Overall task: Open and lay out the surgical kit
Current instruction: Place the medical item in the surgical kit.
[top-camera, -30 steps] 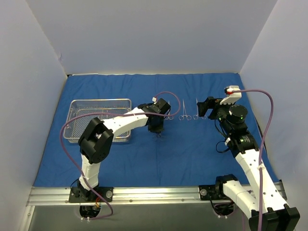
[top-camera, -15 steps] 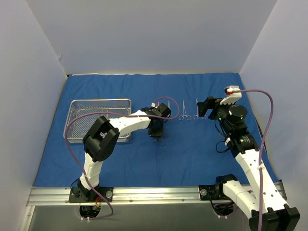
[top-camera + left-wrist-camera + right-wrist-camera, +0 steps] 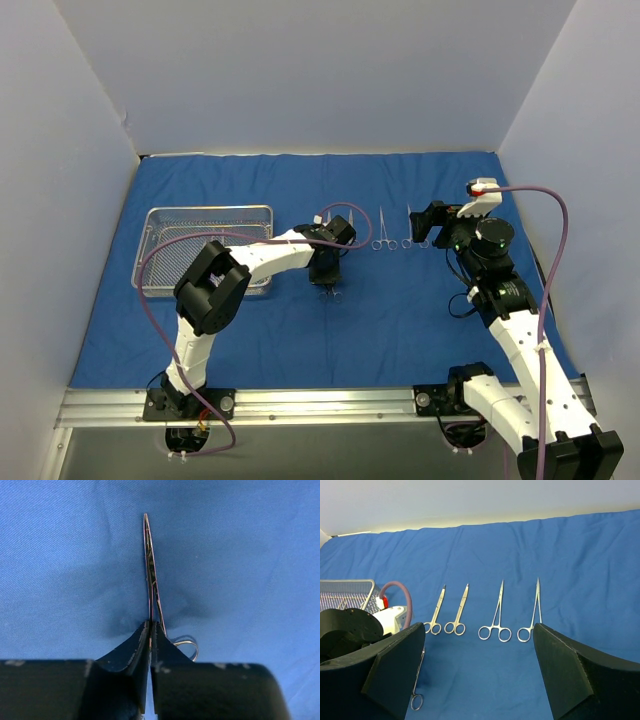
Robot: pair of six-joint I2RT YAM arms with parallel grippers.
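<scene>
The blue cloth (image 3: 420,320) lies spread flat over the table. The wire-mesh tray (image 3: 205,212) stands on its left part. My left gripper (image 3: 328,288) points down at the cloth's middle, shut on a thin steel instrument (image 3: 150,570) that sticks out past the jaw tips (image 3: 151,623), low over the cloth. In the right wrist view this instrument (image 3: 418,672) sits below a row of several ring-handled instruments (image 3: 496,620). My right gripper (image 3: 432,222) hovers by the row's right end, wide open (image 3: 479,626) and holding nothing.
White walls close in the table at the back and both sides. The left arm's purple cable (image 3: 150,265) loops over the tray. The metal rail (image 3: 300,405) with both arm bases runs along the near edge.
My left gripper has shifted a little toward the near side and lower, still carrying the instrument. The right arm has not moved.
</scene>
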